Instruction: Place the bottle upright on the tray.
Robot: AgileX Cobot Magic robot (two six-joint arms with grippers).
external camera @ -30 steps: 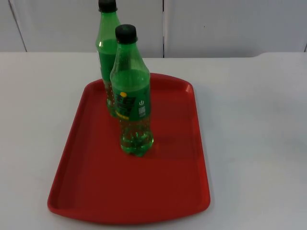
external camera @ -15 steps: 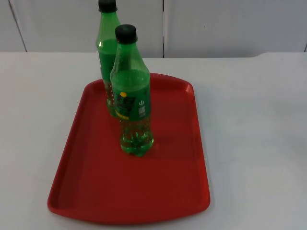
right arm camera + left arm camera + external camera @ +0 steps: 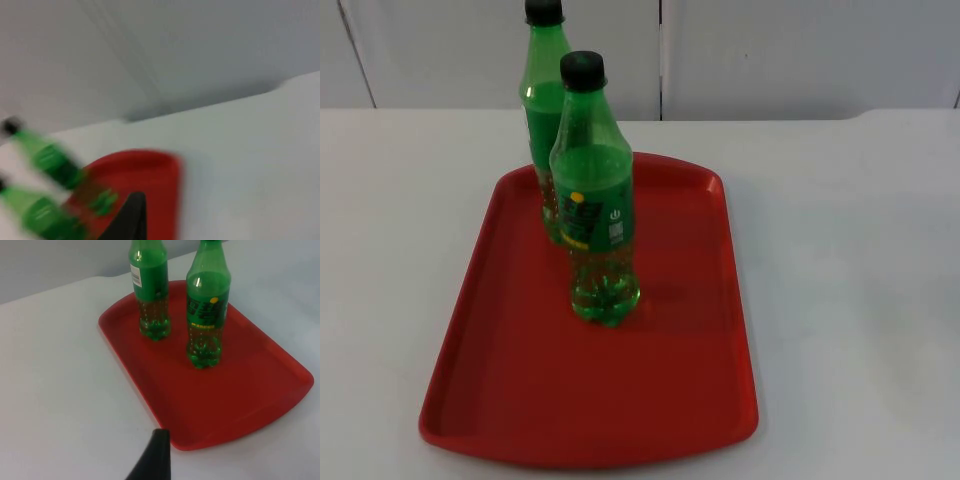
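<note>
A red tray (image 3: 520, 400) is seen lying on the white table (image 3: 850, 300), its long side running away toward the grey partition wall (image 3: 800, 50). Two green bottles with black caps are stood upright on the tray. The nearer bottle (image 3: 594, 200) is set around the middle of the tray; the farther bottle (image 3: 542, 90) is placed just behind it, close to the tray's far rim. The two are close together, but whether they touch cannot be told.

From the left wrist view, one black fingertip of the left gripper (image 3: 154, 460) is seen above the bare table, just off the tray's (image 3: 240, 390) near rim. Both bottles are found ahead of this gripper, well apart from it: one bottle (image 3: 206, 310) is nearer and slightly to one side, the other (image 3: 150, 290) lies farther off. Nothing is held between the fingers as far as can be seen, but whether they are spread or closed cannot be told.

In the right wrist view, a dark fingertip of the right gripper (image 3: 127, 220) is made out through motion blur. The tray (image 3: 150, 175) and both bottles (image 3: 45, 160) (image 3: 35, 215) are smeared ahead of it and off to one side, apart from the fingertip. Its finger spacing cannot be told either.
</note>
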